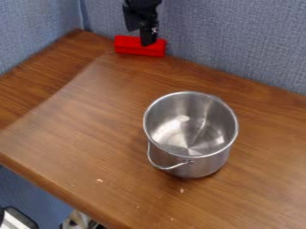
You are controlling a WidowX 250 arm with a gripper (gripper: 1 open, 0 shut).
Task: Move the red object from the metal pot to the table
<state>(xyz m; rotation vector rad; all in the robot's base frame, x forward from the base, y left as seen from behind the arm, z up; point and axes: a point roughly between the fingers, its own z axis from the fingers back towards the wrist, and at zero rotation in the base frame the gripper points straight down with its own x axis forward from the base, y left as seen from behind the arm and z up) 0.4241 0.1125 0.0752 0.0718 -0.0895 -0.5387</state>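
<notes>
Setting: brown wood-grain desk [84, 107] with a rounded near-left corner, backed by a blue-grey fabric wall.

Nearest item: shiny round stainless-steel pot [191, 134], straight-sided, upright on the near right part of the desk, thin wire handle hanging down its front. Interior holds nothing but reflections.

Farthest item: small bright red rectangular block [139, 46], lying flat at the far edge of the desk, well apart from the pot.

Above the block: dark claw [146, 36], pointing down, fingers parted and released; its tip overlaps the block's top edge in this view, and whether it touches cannot be told.
</notes>
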